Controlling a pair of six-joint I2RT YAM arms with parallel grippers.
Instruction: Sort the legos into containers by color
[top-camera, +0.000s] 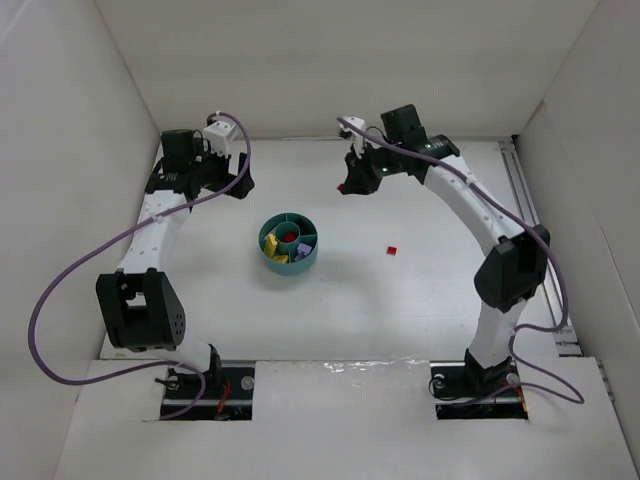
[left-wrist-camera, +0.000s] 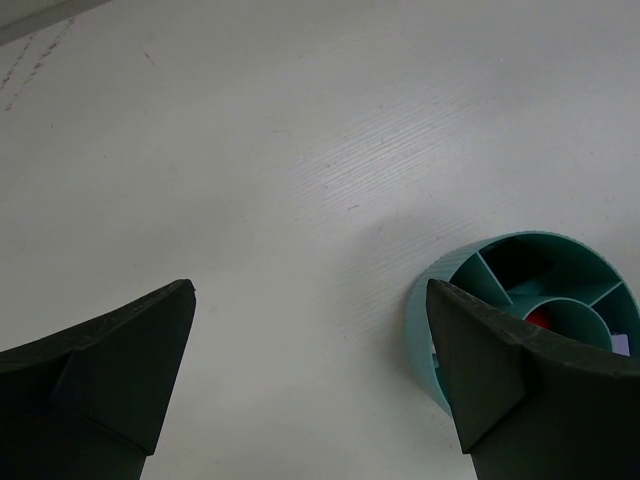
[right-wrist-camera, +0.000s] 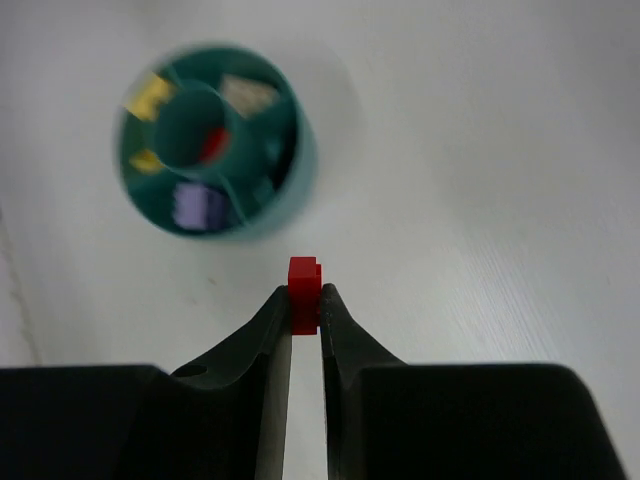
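The teal round dish (top-camera: 270, 262) sits mid-table with yellow, red, lavender and white bricks in its sections. It also shows in the right wrist view (right-wrist-camera: 300, 190) and the left wrist view (left-wrist-camera: 425, 310). My right gripper (top-camera: 345, 186) is raised at the back, to the right of the dish, shut on a red brick (right-wrist-camera: 304, 292) pinched between its fingertips. A second red brick (top-camera: 392, 250) lies on the table to the right of the dish. My left gripper (top-camera: 240, 180) is open and empty, at the back left of the dish.
White walls enclose the table on the left, back and right. A metal rail (top-camera: 525, 200) runs along the right edge. Purple cables loop beside both arms.
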